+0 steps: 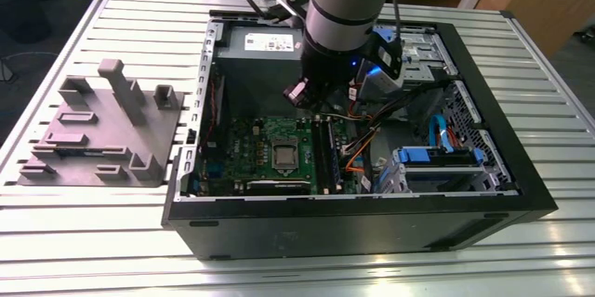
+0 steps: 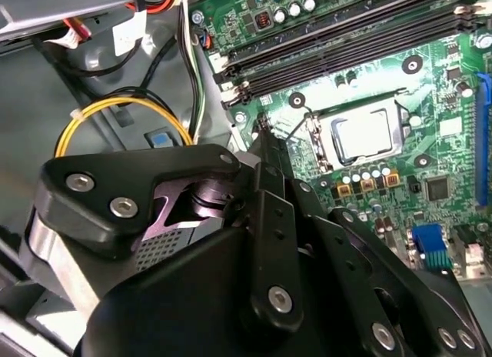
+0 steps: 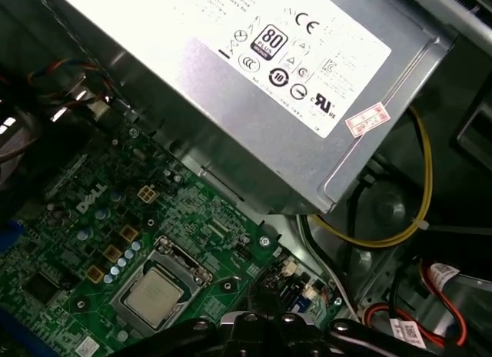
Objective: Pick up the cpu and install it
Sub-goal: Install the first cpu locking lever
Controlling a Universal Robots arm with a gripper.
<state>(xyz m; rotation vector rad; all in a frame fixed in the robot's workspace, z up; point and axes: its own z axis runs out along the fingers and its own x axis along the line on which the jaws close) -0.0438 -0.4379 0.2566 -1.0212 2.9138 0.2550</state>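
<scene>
cpu: the cpu lies flat inside the shiny socket frame on the green circuit board, silvery top facing up; the first wrist view shows it seated the same way.
pincer: the pincer is pressed together with nothing between its tips. It hangs above the board just beside the socket frame and clear of the cpu.
relation: in the exterior view the arm comes down over the far part of the board, and the socket is nearer and a little toward the exterior view's left.
near edges: the memory slots run along 1 side of the socket, with small components packed around the rest.
far edge: the power supply box stands close behind the board, and yellow cables loop beside it.
right edge: a drive cage with blue parts fills the exterior view's right of the case.
open room: the space straight above the socket is free.
outside: a grey fixture block sits on the slatted worktop, left of the case.
</scene>
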